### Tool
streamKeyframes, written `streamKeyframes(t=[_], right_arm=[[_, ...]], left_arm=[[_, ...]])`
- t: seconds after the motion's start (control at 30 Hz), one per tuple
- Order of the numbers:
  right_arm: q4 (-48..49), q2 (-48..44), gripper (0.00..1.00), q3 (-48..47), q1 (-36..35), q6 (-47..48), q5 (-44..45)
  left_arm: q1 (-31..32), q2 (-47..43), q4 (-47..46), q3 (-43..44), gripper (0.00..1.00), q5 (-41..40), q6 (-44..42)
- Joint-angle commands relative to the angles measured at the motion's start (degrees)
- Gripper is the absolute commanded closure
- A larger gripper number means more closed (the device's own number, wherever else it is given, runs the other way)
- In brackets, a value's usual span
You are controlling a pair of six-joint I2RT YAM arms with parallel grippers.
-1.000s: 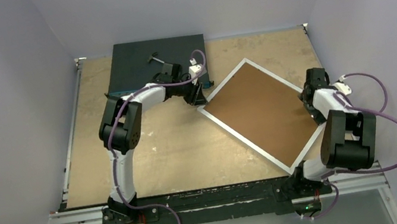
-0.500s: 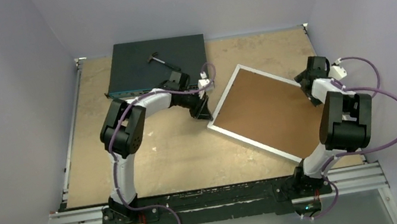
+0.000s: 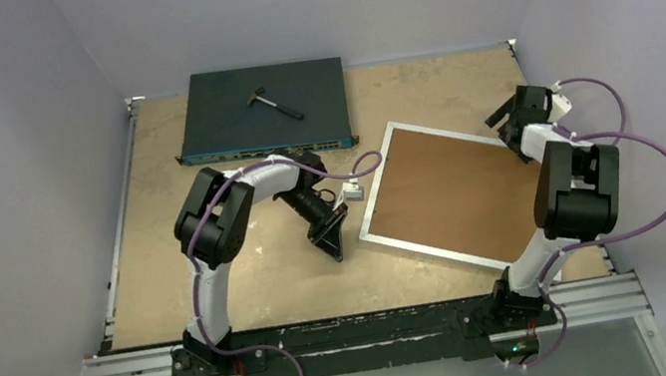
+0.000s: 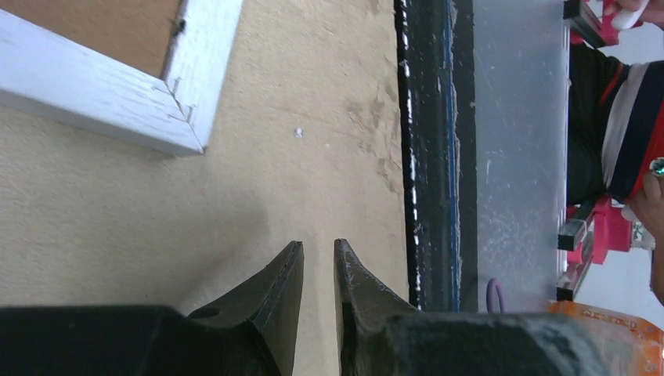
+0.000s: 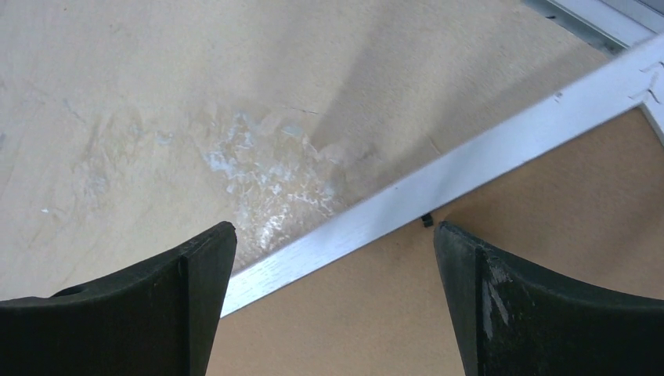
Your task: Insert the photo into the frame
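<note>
1. Table: tan board surface carrying all items.

2. Frame: lies flat on the right half of the table, turned at an angle to the table edges. The thin white border encloses a brown backing board, which faces up. In the left wrist view one mitred corner of the frame shows; in the right wrist view one border strip crosses the picture diagonally.

3. Network switch: dark flat box at the far left of the table, well apart from the frame. A small hammer rests on its top.

4. Left gripper: over bare table, near the frame's near-left corner and apart from it. Its claw is almost fully clenched, with a narrow slit between the tips and nothing in it.

5. Right gripper: at the frame's far-right corner. Its claw is fully released, the fingers spread to either side of the border strip, gripping nothing
</note>
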State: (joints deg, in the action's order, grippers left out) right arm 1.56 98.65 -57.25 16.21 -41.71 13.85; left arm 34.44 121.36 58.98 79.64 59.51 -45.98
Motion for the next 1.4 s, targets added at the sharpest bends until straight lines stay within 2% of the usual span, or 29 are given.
streamKeyframes(t=[0.0,0.07,0.13,0.2,0.27,0.37,0.57,0.63,0.73,0.83,0.87,1.07,1.37], right_arm=[[-1.10,4.13,0.01,-0.92,-2.15,2.40,-6.06],[-2.81,4.05,0.01,-3.97,-6.46,4.01,-2.29],[-5.13,4.44,0.01,-8.59,-10.97,5.15,1.37],[-6.94,4.70,0.01,-13.37,-13.42,5.54,2.15],[-6.21,4.44,0.05,-17.08,-15.23,7.33,1.60],[-6.48,6.83,0.08,-22.47,-18.00,9.60,0.49],[-12.68,20.69,0.15,-37.32,-23.64,15.67,-3.13],[-13.91,25.17,0.22,-41.38,-25.75,17.44,-2.42],[-14.77,28.82,0.41,-45.02,-27.73,18.50,-3.29],[-14.06,29.95,0.56,-46.00,-28.88,18.76,-5.16],[-13.97,30.08,0.58,-46.26,-29.32,18.85,-5.51],[-16.50,30.34,0.64,-46.30,-31.05,19.15,-9.52],[-12.53,22.41,0.74,-30.95,-34.59,11.82,-18.48]], left_arm=[[-2.65,-4.73,6.65,2.24,0.81,1.37,-6.43],[-4.80,-6.75,0.74,3.43,0.82,-0.11,0.37],[-6.05,-10.13,-9.48,3.72,0.82,-3.81,8.05],[-7.24,-12.54,-18.90,3.02,0.82,-8.23,17.11],[-8.24,-13.40,-23.30,3.71,0.81,-12.30,22.32],[-11.29,-14.64,-26.08,4.90,0.78,-13.05,25.96],[-14.76,-16.88,-25.18,5.70,0.76,-14.21,27.35],[-15.65,-17.84,-25.29,4.98,0.76,-14.75,27.59],[-16.89,-19.03,-25.72,4.03,0.76,-15.02,28.24],[-18.00,-19.61,-25.78,3.77,0.76,-14.81,28.30],[-18.26,-19.73,-25.84,3.77,0.76,-14.73,28.31],[-18.78,-20.01,-26.07,4.71,0.76,-14.34,28.68],[-19.20,-20.93,-26.55,3.47,0.76,-14.21,28.25]])
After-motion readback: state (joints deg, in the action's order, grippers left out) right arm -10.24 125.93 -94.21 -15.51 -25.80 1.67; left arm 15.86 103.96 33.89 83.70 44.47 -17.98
